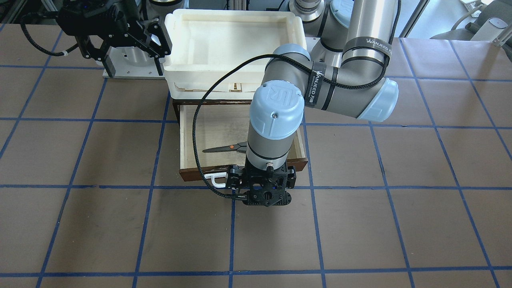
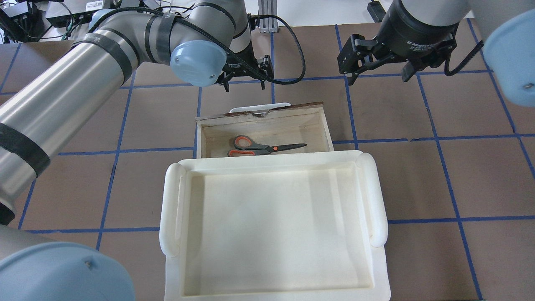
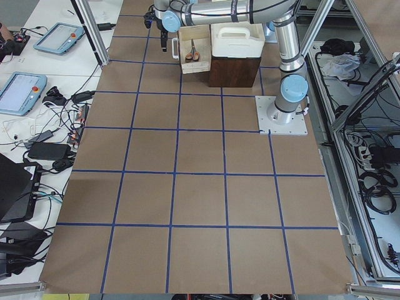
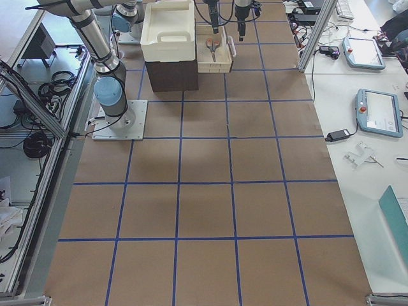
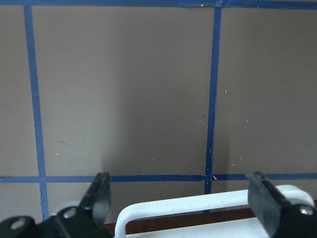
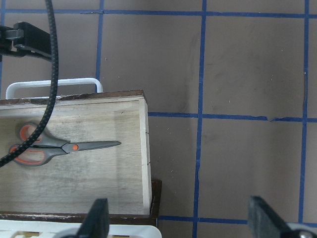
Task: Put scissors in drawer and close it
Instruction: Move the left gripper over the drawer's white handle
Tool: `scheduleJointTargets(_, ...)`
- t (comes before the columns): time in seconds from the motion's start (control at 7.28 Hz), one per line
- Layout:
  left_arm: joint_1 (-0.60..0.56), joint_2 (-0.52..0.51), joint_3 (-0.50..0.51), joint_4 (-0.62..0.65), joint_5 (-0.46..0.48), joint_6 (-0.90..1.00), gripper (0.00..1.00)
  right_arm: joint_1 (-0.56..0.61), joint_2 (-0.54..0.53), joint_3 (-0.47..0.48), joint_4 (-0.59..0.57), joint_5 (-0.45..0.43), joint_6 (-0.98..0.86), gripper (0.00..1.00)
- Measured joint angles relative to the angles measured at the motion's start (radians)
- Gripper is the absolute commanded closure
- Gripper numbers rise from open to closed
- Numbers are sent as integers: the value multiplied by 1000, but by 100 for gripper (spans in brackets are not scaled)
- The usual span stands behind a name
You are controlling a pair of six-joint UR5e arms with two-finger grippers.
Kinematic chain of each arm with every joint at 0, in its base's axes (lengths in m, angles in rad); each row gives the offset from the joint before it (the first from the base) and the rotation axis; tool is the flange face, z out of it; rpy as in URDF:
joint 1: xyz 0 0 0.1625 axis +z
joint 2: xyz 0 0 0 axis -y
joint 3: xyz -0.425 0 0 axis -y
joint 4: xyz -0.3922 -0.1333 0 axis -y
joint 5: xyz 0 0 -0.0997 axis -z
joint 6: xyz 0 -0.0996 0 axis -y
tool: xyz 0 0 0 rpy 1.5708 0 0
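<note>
A: While the drawer (image 2: 262, 120) is sitting pulled out, where are the scissors (image 2: 267, 147) lying?
B: Lying flat inside it, handles left, blades pointing right.
A: Grippers?
B: Left gripper (image 5: 181, 196) is hanging at the drawer's far side over the white handle (image 5: 208, 207), fingers spread wide, gripping nothing. Right gripper (image 6: 181, 218) is hovering right of the drawer, also spread wide, empty. Cream tray (image 2: 271, 161) is sitting on the near side.

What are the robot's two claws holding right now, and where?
Nothing. The left gripper hangs open at the white bar handle, the right gripper is open and empty, and the grey-and-orange scissors lie loose in the brown wooden drawer.
</note>
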Motion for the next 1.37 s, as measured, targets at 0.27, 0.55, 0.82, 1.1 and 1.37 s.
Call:
scheduleJointTargets(0.27, -14, -9, 4, -2, 4, -1, 0, -3, -4, 0, 1, -9, 1, 0)
scheduleJointTargets(0.55, -19, -14, 5, -18, -2, -1, 0, -7, -5, 0, 1, -12, 2, 0)
scheduleJointTargets(0.82, -20, -17, 5, -40, -14, -1, 0, -14, -6, 0, 1, -12, -2, 0)
scheduleJointTargets(1.1, -22, -18, 5, -58, -17, -2, 0, -16, -7, 0, 2, -12, 1, 0)
scheduleJointTargets(1.37, -23, -16, 5, -88, -20, -2, 0, -17, -8, 0, 3, -12, 1, 0)
